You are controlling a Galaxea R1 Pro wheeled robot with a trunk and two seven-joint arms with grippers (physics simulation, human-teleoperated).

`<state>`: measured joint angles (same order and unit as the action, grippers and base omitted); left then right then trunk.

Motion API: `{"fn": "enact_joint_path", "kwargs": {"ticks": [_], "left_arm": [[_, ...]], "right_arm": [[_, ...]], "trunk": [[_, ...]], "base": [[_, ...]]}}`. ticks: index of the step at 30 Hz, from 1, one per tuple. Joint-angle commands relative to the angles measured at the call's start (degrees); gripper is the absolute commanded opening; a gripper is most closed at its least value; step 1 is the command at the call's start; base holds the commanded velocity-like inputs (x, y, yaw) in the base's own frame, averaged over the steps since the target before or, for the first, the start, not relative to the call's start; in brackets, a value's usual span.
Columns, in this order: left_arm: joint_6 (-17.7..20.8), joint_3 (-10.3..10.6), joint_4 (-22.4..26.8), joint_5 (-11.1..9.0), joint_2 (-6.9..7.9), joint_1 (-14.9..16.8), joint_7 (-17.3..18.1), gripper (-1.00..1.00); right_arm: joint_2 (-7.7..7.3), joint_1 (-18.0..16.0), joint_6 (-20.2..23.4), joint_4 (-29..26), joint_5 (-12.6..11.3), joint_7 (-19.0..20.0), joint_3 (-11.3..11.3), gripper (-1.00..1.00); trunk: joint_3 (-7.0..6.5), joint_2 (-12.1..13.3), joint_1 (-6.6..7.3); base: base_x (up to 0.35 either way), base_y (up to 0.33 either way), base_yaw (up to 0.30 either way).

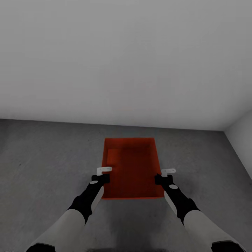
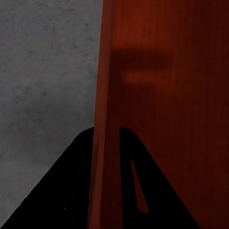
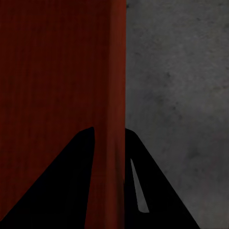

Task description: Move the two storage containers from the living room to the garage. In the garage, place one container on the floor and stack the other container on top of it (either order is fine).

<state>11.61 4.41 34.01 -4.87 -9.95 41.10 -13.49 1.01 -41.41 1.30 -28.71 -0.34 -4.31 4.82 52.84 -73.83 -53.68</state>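
Observation:
One orange-red open-top storage container [image 1: 131, 168] is in front of me, over the dark grey speckled garage floor [image 1: 42, 157]. My left gripper [image 1: 104, 171] is shut on its left wall [image 2: 107, 95], one black finger [image 2: 71, 181] on each side of it. My right gripper [image 1: 168, 172] is shut on the right wall [image 3: 117, 71] in the same way, its fingers [image 3: 62, 181] straddling the rim. I cannot tell whether the bin rests on the floor or hangs just above it. The other storage container is hidden or out of view.
A plain white wall [image 1: 126, 63] rises close behind the bin. A second white wall [image 1: 243, 134] meets it at a corner on the right. Bare concrete stretches to the left and right of the bin.

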Motion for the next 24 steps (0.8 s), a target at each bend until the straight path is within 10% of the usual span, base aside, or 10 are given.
{"fn": "enact_joint_path", "kwargs": {"ticks": [1, 24], "left_arm": [[0.25, 0.16, 3.87, -0.69, 0.01, 0.03, -0.48, -1.0], [0.25, 0.16, 3.81, -0.68, 0.01, 0.03, -0.48, -1.0]], "right_arm": [[-0.04, 0.02, 0.11, 0.06, 0.07, -0.35, -0.11, -1.0], [-0.04, 0.01, 0.11, 0.06, 0.07, -0.35, -0.12, -1.0]], "trunk": [[0.13, -0.02, 0.0], [2.09, -0.02, 0.0]], "base": [[0.0, 0.0, 0.0], [0.0, 0.0, 0.0]]}}
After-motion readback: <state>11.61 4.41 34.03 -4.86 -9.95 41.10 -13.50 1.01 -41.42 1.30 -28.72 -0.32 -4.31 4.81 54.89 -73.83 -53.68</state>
